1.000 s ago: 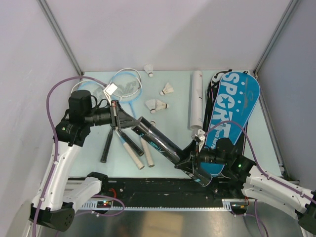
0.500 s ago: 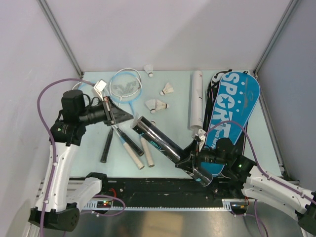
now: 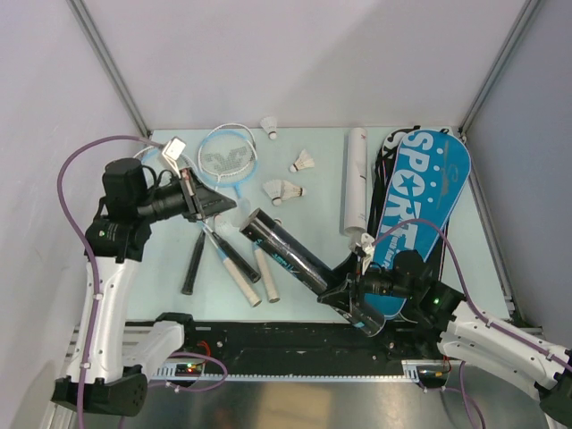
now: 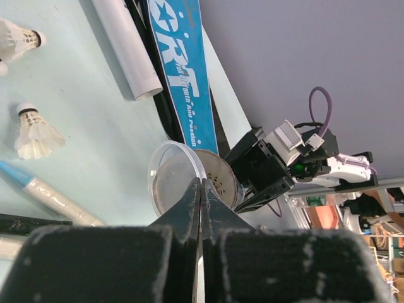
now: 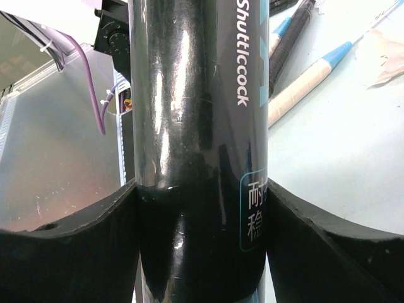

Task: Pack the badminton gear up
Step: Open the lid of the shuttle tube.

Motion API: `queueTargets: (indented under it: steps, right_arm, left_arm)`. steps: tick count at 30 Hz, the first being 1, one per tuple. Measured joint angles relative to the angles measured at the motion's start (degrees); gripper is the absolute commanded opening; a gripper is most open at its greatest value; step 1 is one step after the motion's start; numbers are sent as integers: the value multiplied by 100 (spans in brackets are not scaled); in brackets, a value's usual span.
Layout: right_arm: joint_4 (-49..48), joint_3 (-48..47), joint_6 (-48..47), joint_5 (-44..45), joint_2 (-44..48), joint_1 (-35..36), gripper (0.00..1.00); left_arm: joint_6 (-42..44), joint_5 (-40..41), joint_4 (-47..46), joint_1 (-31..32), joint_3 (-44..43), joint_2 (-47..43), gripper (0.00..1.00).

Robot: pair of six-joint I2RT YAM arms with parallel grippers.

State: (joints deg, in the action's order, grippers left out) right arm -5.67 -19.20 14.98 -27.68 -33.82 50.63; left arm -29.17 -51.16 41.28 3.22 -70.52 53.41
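Glossy black cylindrical tube [image 5: 196, 126] clamped between matte curved right fingers [image 5: 69, 252].

Black tube [image 3: 290, 260] (white lettering), blue bag [image 3: 425, 186], white shuttlecocks [image 3: 284, 190]

Tube: black tube [image 5: 189, 126] fills the middle, glossy, "Shuttlecock" printed in white along it, a blue-edged label lower down.
Grip: right gripper [image 5: 201, 211] is clamped round it, black fingers [image 5: 69, 252] pressed against both sides.
Right of tube: pale table [image 5: 341, 164], a black handle [image 5: 291, 38] and a tan handle [image 5: 303, 82] with a blue end lying side by side.
Left of tube: purple cable [image 5: 95, 82] looping over grey metal.
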Motion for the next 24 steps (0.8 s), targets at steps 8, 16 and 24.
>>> queueTargets:
  steps: [8,16,24]
  right_arm:
    - [-17,0,31,125,55,-11,37]
    - [70,0,133,479,382,-133,36]
    - [431,-11,297,1088,772,-278,37]
  left_arm:
    - [68,627,7,-48,-52,-125,0]
    - [7,1443,-2,-105,-417,-33,0]
    - [22,2162,-4,-111,-258,83,22]
